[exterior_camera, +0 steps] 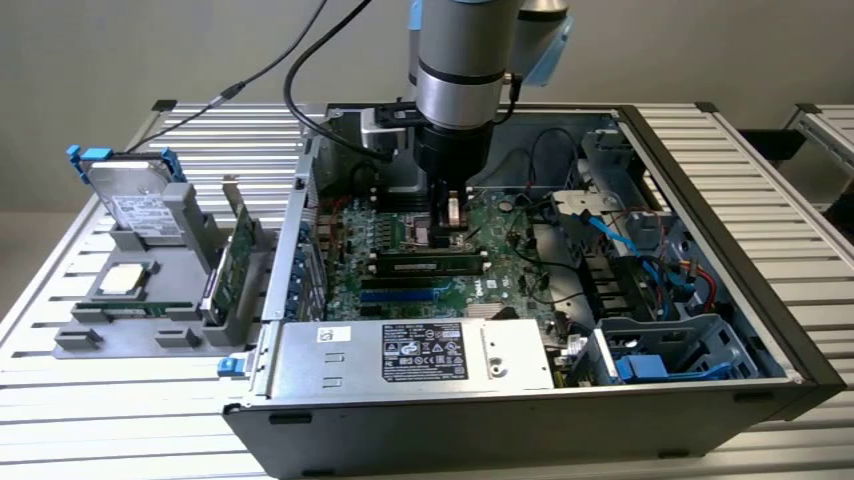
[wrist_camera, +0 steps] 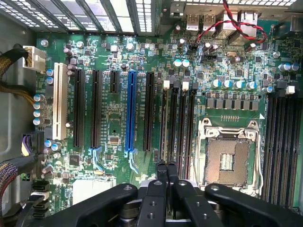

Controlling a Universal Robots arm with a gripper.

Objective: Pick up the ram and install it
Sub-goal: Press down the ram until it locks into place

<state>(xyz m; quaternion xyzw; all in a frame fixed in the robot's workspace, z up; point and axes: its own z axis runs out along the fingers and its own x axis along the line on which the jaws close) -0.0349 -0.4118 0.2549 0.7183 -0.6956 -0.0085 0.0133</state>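
While the claw (exterior_camera: 454, 222) hangs closed, ram (exterior_camera: 131, 310) lies flat along tray (exterior_camera: 74, 342).

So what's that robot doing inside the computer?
The robot arm's black gripper is down inside the open black computer case, over the green motherboard. Its fingers are pinched together above the long black memory slots, beside the empty silver processor socket. A long thin stick with black chips, likely the ram, sits on the board close by.

Open-topped case (exterior_camera: 747, 250), clear room above motherboard (wrist_camera: 113, 118), cables (exterior_camera: 607, 225) crowding exterior view's right, drive cage (exterior_camera: 667, 350) and power supply (exterior_camera: 414, 355) walling near side
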